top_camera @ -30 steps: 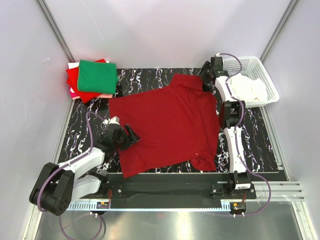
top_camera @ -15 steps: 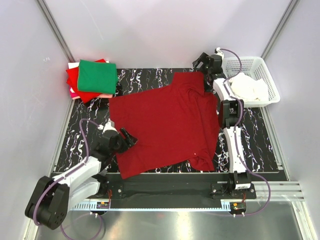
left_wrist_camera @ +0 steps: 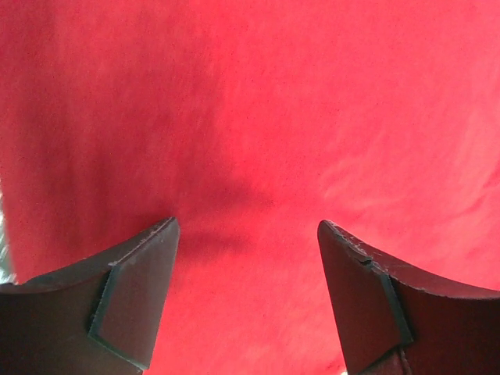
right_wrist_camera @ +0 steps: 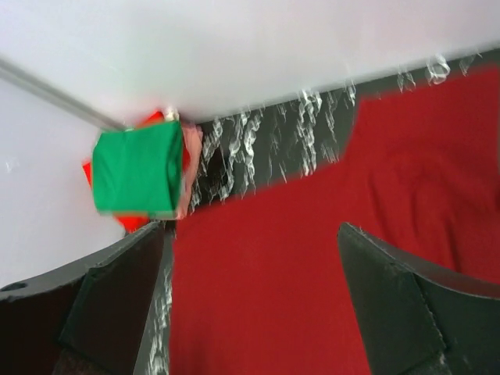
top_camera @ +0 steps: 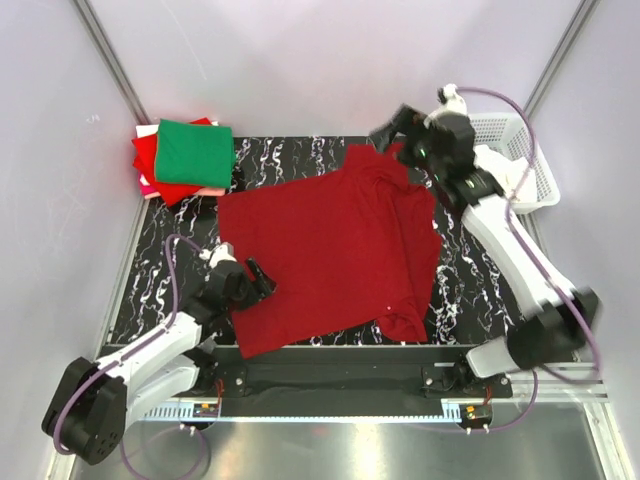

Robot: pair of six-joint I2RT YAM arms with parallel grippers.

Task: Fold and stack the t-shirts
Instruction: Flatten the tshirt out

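"Which shirt are they on?"

"The dark red shirt [top_camera: 330,245]. It lies spread flat across the middle of the tabletop [top_camera: 300,170], collar toward the far right, its near right corner a bit rumpled. The folded pile [top_camera: 190,155], green on top, sits in the far left corner, well apart from it."

"So no fold yet?"

"I'd say it's laid out and the first fold comes next. That calls for pinching an edge and carrying it over without dragging the rest."

"And the arms?"

"The left arm [top_camera: 165,335] lies low. The left fingers [top_camera: 260,280] are at the shirt's near left edge, parted fairly wide over the cloth and gripping nothing. The right arm [top_camera: 515,255] reaches far over, with the right fingers [top_camera: 388,128] near the collar, spread wide and empty."
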